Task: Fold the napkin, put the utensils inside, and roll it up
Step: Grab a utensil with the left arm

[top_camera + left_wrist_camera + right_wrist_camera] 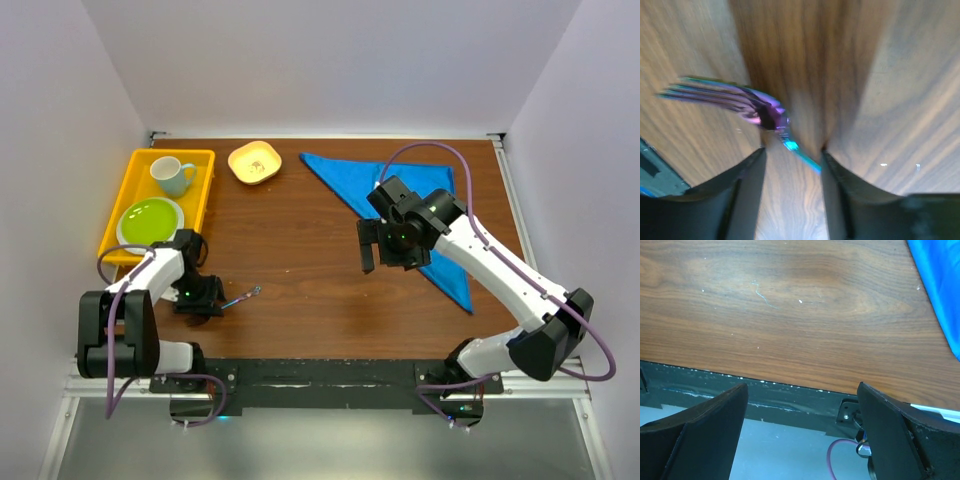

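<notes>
The blue napkin (345,178) lies at the back right, folded into a triangle with its point toward the front right; its edge shows in the right wrist view (940,290). The iridescent purple fork (243,297) lies on the wood at the front left. In the blurred left wrist view the fork (762,112) has its tines to the left, and its handle runs back between my fingers toward the right one. My left gripper (218,303) (792,155) is open around the handle. My right gripper (385,258) (802,390) is open and empty, just left of the napkin.
A yellow tray (120,215) at the back left holds a pale cup (172,175) and a green plate (150,220). A small yellow bowl (254,162) stands right of it. The table's front edge (765,395) shows below my right gripper.
</notes>
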Tool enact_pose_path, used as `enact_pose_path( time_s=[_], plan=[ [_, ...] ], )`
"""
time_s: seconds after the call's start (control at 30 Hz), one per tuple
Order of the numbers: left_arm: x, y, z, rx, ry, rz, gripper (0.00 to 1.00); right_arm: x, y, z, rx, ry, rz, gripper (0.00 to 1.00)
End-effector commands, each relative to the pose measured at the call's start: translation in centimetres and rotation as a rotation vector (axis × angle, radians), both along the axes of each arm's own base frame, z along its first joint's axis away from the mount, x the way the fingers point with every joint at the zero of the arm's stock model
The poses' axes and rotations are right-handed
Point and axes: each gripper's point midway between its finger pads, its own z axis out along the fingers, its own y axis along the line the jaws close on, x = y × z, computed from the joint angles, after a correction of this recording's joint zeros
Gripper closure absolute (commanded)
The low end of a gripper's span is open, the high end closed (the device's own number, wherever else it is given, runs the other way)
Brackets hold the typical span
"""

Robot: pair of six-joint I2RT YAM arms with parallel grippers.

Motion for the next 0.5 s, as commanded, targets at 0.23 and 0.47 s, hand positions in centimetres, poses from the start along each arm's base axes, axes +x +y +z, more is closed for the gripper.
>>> enact_pose_path(
  time_s=[0.23, 0.47],
  plan=[
    [0.1, 0.9, -1.3, 0.045, -0.01, 0.056, 0.89, -0.4, -1.3, 1.2, -0.024, -0.05, 0.034, 0.05],
    [-1.5, 0.4, 0.2, 0.047, -0.016, 0.01, 1.0, -0.2, -1.5, 1.4, -0.025, -0.071, 0.02, 0.05]
  ],
)
